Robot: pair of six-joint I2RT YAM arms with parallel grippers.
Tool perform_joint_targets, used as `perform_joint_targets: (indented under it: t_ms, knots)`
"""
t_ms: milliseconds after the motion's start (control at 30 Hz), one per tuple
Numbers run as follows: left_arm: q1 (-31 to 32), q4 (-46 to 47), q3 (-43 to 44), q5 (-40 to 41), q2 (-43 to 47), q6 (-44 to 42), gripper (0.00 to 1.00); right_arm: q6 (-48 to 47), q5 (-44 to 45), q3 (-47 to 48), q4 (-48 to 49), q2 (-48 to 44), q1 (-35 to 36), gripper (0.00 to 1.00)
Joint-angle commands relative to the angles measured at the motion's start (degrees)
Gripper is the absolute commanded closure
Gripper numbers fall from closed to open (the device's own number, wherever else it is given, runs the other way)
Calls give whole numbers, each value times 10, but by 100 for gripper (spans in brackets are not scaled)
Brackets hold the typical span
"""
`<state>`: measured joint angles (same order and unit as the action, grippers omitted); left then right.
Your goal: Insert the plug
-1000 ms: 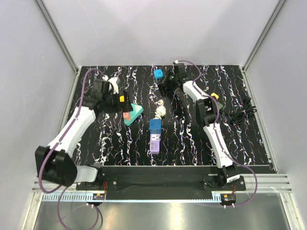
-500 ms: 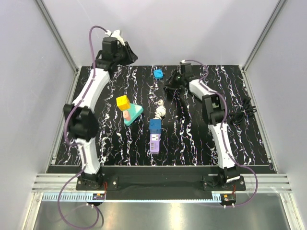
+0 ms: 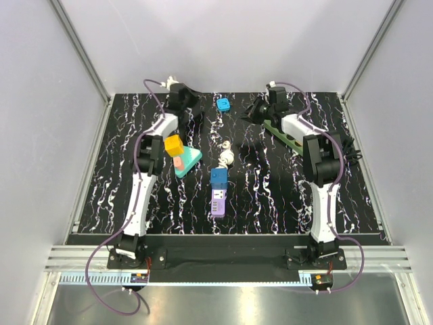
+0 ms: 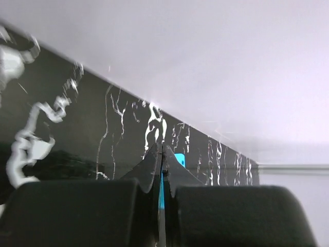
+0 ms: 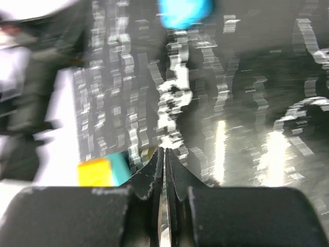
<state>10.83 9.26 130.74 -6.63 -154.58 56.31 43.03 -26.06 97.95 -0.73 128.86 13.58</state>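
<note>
A purple socket strip [image 3: 218,202] lies mid-table with a blue plug-like block [image 3: 218,177] against its far end. A smaller blue piece [image 3: 223,103] sits near the back edge; it also shows as the blue piece [image 4: 179,160] just behind my left fingertips and as a blurred blue piece [image 5: 184,11]. My left gripper [image 3: 185,95] hovers at the back left, shut and empty; in its wrist view the left gripper [image 4: 162,150] has its jaws pressed together. My right gripper [image 3: 256,111] is at the back right, shut on nothing, and the right gripper [image 5: 164,152] shows only a hairline slit.
A yellow block [image 3: 173,144] rests on a teal wedge [image 3: 188,161] left of centre. A small whitish metal item [image 3: 228,155] lies beyond the blue block. A green bar [image 3: 285,133] lies under the right arm, and a black cable [image 3: 342,153] is coiled at the right edge.
My left arm left the yellow block, swung up to the back wall and came down at the back edge while its gripper shut. My right gripper drew rightward from the small blue piece.
</note>
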Motion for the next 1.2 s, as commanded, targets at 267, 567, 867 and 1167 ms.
perform_joint_targets:
  t_ms: [267, 567, 867, 1167]
  knots:
    - [61, 50, 80, 130, -78, 86, 100, -16, -45, -35, 29, -127, -16, 91]
    - [79, 25, 94, 136, -109, 105, 100, -12, -75, -47, 30, -159, -45, 90]
    - [114, 17, 85, 76, -92, 59, 100, -11, -98, -37, 31, -154, -75, 90]
    - [176, 92, 97, 51, -101, 12, 89, -122, -18, -6, -69, -139, -103, 85]
